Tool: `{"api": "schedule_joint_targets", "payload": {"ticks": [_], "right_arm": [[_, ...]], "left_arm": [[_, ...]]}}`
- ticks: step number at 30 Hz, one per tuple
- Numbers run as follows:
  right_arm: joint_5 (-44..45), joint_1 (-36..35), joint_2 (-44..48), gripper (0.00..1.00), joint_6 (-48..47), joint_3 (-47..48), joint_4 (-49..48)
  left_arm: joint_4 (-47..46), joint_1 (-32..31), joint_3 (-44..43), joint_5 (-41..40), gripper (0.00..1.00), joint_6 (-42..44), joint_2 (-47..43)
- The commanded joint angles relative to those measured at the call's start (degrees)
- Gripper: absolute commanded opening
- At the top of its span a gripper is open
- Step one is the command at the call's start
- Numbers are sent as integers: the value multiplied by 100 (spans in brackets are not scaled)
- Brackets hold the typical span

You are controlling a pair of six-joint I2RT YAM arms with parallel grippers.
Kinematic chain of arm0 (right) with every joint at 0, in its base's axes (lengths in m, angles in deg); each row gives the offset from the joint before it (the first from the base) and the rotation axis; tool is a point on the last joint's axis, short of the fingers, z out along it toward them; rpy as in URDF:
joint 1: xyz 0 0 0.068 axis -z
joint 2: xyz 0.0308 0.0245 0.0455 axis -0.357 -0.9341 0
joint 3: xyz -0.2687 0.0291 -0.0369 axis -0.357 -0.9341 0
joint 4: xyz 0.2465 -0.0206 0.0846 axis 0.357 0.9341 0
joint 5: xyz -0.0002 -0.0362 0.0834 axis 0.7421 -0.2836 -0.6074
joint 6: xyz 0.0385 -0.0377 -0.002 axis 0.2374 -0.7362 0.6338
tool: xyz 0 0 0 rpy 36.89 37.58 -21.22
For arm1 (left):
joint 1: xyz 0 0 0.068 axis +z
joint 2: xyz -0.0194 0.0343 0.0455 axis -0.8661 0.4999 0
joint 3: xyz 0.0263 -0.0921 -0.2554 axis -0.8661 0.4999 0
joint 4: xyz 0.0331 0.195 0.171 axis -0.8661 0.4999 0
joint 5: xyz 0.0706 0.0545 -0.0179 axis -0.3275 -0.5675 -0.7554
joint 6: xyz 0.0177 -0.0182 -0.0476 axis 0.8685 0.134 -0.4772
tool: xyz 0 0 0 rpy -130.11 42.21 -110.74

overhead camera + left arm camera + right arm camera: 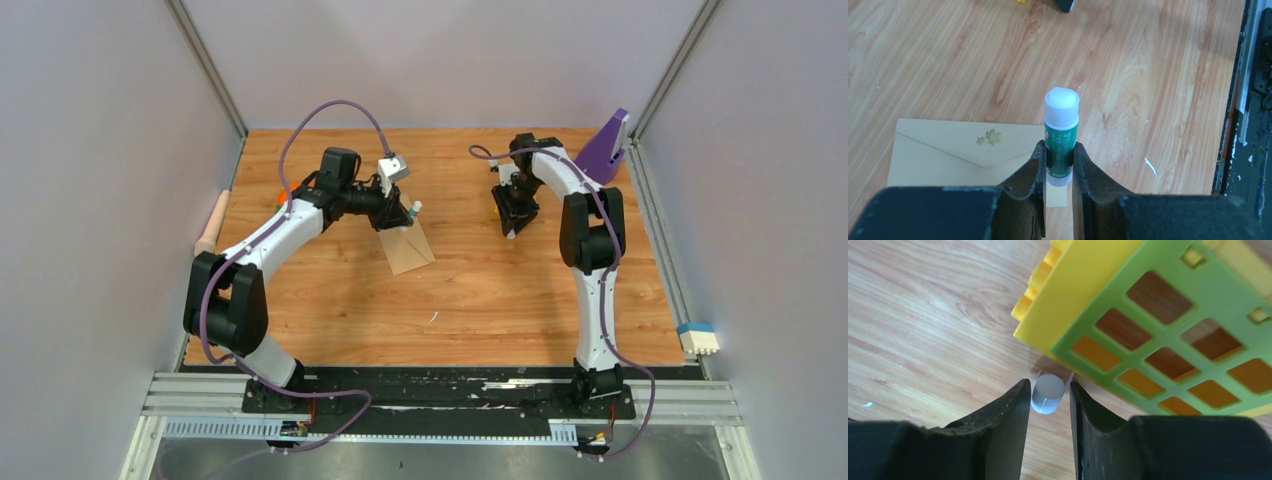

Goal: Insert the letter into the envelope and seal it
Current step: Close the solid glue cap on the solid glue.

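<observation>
The tan envelope [410,250] lies flat on the wooden table, its pointed flap with a gold leaf mark [989,138] folded down. The letter does not show in any view. My left gripper [1058,150] is shut on a green glue stick [1061,135] with its white tip bare, held well above the envelope's [948,155] right edge. My right gripper [1048,387] is down at the table just right of the middle, jaws standing narrowly round a small clear cap [1048,392]. A thin gap shows beside the cap.
A yellow and green toy grid block [1148,315] lies right beside the cap. A purple wedge [605,148] stands at the back right corner. A wooden roller [212,225] lies at the left edge, a white and blue block [698,338] off the right edge.
</observation>
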Motion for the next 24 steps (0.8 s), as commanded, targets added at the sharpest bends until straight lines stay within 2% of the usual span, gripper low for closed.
{"api": "schedule_joint_targets", "payload": {"ticks": [1, 4, 8, 11, 13, 14, 16, 21, 24], "right_arm": [[-7, 6, -123, 36, -181, 34, 445], [-37, 9, -161, 33, -252, -21, 487], [-155, 16, -265, 23, -252, 124, 519], [-288, 43, -362, 19, -247, 391, 529], [-305, 53, -429, 26, -250, 529, 528], [-290, 51, -461, 38, -257, 572, 529], [-266, 49, -511, 46, -268, 626, 529], [-273, 74, -584, 48, -289, 715, 527], [-300, 96, -626, 40, -268, 776, 520]], "left_arm": [[-177, -12, 25, 39, 0, 190, -251], [-187, -20, 37, 41, 0, 190, -252], [-200, -39, 35, 34, 0, 193, -243], [-159, -73, 25, 16, 0, 230, -222], [-114, -111, 4, -8, 0, 280, -218], [-104, -133, 4, -18, 0, 303, -217], [-83, -169, -9, -32, 0, 334, -217], [-54, -221, -20, -69, 0, 375, -203], [-46, -235, -23, -85, 0, 392, -204]]}}
